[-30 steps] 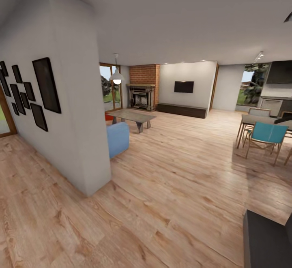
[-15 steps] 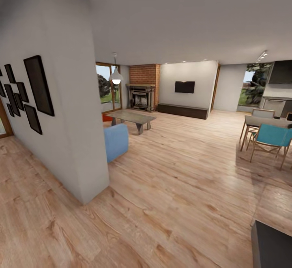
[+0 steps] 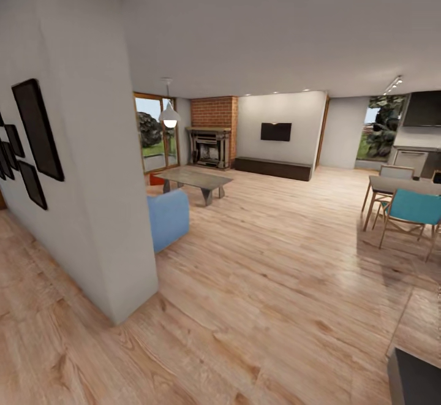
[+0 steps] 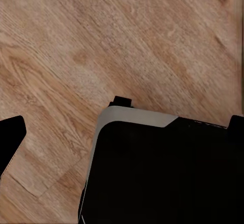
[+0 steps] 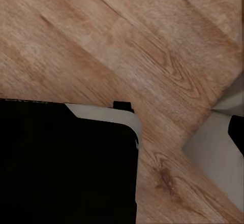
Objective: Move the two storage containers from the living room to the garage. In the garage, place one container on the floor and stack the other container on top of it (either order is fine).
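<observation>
The living room lies ahead in the head view, past the end of a white partition wall point(image 3: 92, 166). A small orange-red sliver point(image 3: 155, 179) shows on the floor behind the blue sofa's end point(image 3: 168, 217), beside the coffee table point(image 3: 193, 178); it looks like part of a storage container, mostly hidden. My left gripper point(image 4: 124, 132) hangs over the wood floor, its dark fingertips point(image 4: 11, 137) wide apart at the picture's edges with nothing between them. My right gripper point(image 5: 122, 132) likewise holds nothing; one fingertip point(image 5: 237, 130) shows at the edge.
Black picture frames point(image 3: 38, 129) hang on the partition wall. Fireplace point(image 3: 211, 146), glass doors point(image 3: 153, 135) and a dark low cabinet point(image 3: 273, 168) line the far side. A dining table with a teal chair point(image 3: 411, 208) stands at right. My dark base point(image 4: 162, 178) is below the wrists.
The camera has moved forward and swung a little: the partition wall has slid left and looms larger, and the dining chairs have shifted. Nothing in the room has moved.
</observation>
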Controlling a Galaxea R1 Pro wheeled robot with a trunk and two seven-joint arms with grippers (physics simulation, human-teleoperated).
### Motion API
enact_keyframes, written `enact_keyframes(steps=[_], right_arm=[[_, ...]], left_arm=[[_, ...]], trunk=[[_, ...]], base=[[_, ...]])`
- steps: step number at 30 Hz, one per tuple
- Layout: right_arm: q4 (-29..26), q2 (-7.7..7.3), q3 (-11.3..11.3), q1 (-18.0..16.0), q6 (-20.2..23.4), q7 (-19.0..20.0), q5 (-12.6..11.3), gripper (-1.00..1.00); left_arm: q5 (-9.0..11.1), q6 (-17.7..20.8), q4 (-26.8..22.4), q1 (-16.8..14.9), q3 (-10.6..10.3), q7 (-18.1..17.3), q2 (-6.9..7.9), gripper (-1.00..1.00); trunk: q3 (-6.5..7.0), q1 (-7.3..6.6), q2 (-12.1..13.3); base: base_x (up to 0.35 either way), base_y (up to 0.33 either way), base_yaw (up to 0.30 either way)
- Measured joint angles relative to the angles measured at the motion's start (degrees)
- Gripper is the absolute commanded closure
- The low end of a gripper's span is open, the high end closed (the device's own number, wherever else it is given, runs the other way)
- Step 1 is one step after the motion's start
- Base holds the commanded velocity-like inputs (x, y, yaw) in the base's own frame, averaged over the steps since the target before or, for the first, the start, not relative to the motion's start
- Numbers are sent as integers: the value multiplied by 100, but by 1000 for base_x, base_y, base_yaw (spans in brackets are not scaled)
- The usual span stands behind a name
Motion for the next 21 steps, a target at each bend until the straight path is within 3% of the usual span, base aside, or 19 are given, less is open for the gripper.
enact_keyframes(steps=[21], right_arm=[[0,5,0,0,0,0,0,-100]], left_arm=[[-6,9,0,3,0,-1,2,-100]], trunk=[[0,0,0]], base=[[323,0,-238]])
